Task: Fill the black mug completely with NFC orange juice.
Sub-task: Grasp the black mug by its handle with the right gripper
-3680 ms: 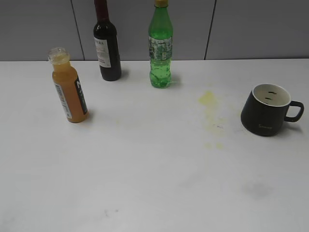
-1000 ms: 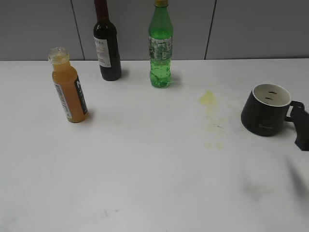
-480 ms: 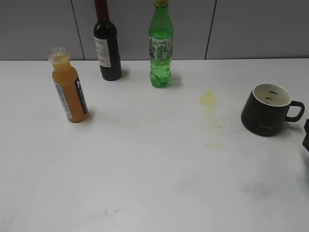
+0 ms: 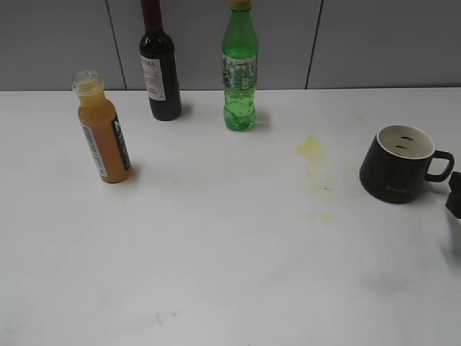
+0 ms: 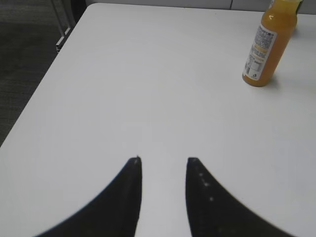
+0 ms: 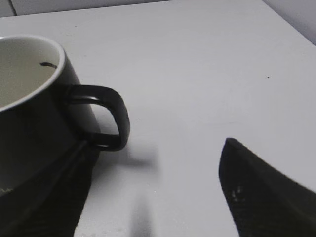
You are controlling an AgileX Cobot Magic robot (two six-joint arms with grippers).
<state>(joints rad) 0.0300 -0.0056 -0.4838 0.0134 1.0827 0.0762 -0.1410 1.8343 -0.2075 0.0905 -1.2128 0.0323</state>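
Orange juice point(image 4: 103, 141) in a slim uncapped bottle point(image 4: 104, 130), upright at far left of the white table point(image 4: 216, 245), well apart from everything else. Left gripper point(image 5: 163, 160) high over bare table, fingers slightly apart, clamped on nothing; bottle far ahead to its right. Behind, against the grey wall, a dark wine bottle point(image 4: 159, 68), then a green bottle point(image 4: 239, 72). Past centre, a yellow stain point(image 4: 310, 146). At right, black mug point(image 4: 398, 164), upright, white inside, apparently empty, handle point(image 6: 106, 116) pointing right. Right gripper point(image 6: 153, 173) just beside that handle, fingers spread wide, one alongside the mug wall below the handle, the other well clear to the right; barely showing at the exterior view's right edge.
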